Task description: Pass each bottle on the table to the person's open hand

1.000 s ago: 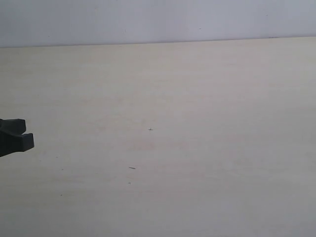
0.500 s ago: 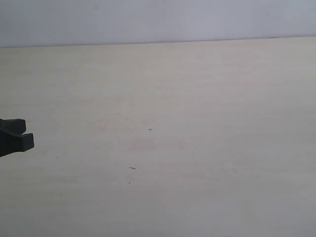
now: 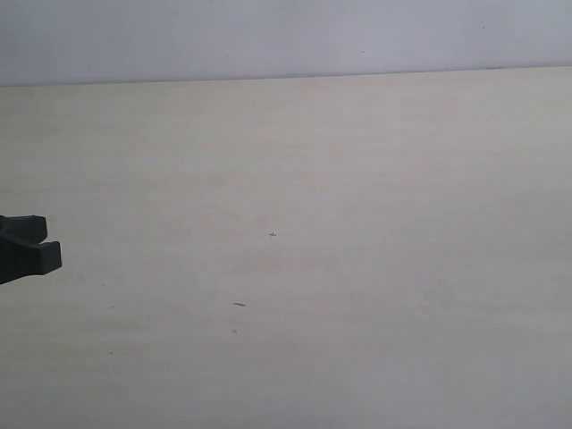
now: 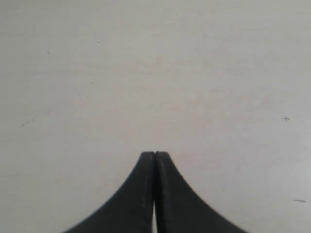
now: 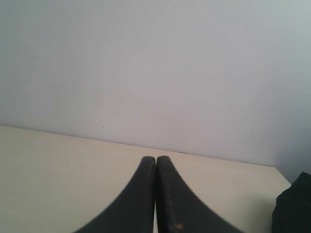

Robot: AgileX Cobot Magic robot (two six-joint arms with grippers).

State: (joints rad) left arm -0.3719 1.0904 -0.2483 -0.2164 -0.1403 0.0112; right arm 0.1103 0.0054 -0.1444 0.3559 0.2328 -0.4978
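None of the four bottles shows in any view, and neither does the person's open hand. The table (image 3: 357,268) lies as a bare cream sheet from the near edge of the exterior view to the pale wall (image 3: 268,36) at the far side, marked only by a few tiny flecks such as the dark speck (image 3: 239,304) near the middle. Over the last second nothing has shifted in the exterior view: the left gripper (image 3: 52,242) sits at the same spot on the far left, low over the table, and the flecks lie where they lay. Its wrist view shows the two black fingers pressed flat together with nothing between them. The right gripper (image 5: 156,159) is out of the exterior view; its own camera shows it closed and empty too, looking across the table toward the wall, with an unidentifiable dark shape (image 5: 294,204) at the corner of that picture. With only the right arm moving, both tools shut on nothing and no bottle or hand in sight, the scene suggests either that the handing over has not begun or that it is already finished; these pictures cannot settle which.
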